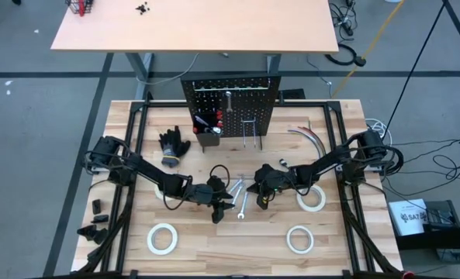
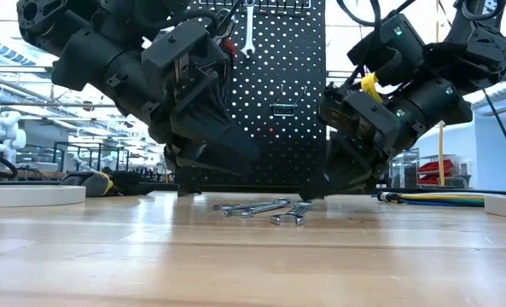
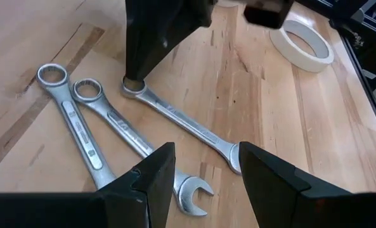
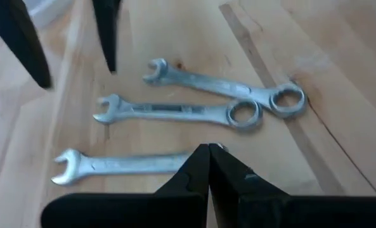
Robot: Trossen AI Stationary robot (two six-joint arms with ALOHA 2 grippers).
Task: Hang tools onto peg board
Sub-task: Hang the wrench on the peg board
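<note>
Three small silver combination wrenches [image 1: 241, 195] lie loose on the wooden worktop [image 1: 230, 248] at its middle, side by side, between the two arms. The left claw [image 3: 203, 166] hovers low just left of them, fingers spread, with the open-end heads of two wrenches right at its tips and the shafts running away toward the other arm. The right claw [image 4: 208, 161] comes in from the right, fingers pressed together, its tip resting on or just over the ring end of the third wrench [image 4: 121, 163]. Both claws sit about equally near; only the left is open to take a shaft, I judge. Farther back stands the upright peg board [image 1: 231, 101], one wrench already hanging on it.
</note>
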